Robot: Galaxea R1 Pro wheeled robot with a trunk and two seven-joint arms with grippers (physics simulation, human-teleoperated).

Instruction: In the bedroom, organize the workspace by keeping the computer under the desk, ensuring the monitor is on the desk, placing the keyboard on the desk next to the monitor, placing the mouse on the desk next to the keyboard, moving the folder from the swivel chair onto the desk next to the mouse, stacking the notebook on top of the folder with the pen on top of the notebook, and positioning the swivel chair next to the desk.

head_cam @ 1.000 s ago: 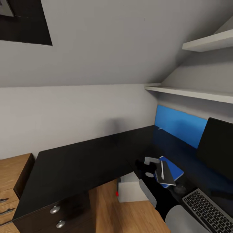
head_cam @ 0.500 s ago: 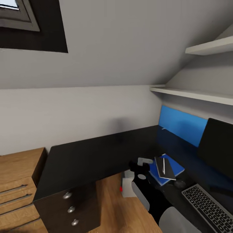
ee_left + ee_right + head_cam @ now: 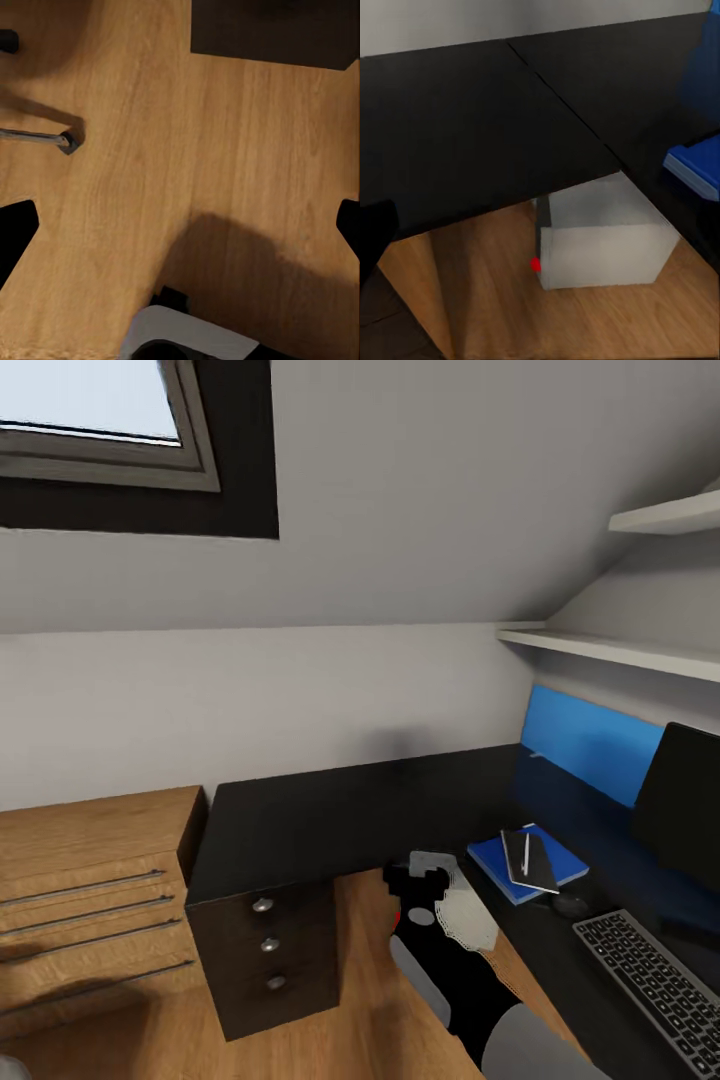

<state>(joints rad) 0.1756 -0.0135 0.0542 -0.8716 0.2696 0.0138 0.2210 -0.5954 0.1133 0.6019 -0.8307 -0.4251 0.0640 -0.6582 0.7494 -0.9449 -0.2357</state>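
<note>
Here, computer [image 3: 600, 244] under desk [image 3: 472, 135], before right claw.

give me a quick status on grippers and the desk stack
Right gripper empty, by desk edge. Pen on notebook on folder. Computer under desk.

Pale grey sloped wall [image 3: 430, 490] with a dark-framed roof window [image 3: 120, 450] at upper left, daylight showing through. Two white shelves [image 3: 620, 650] on the right wall, a blue wall panel [image 3: 590, 740] below them. Light wood chest of drawers [image 3: 90, 900] at left. Wood plank floor [image 3: 187, 150].
</note>
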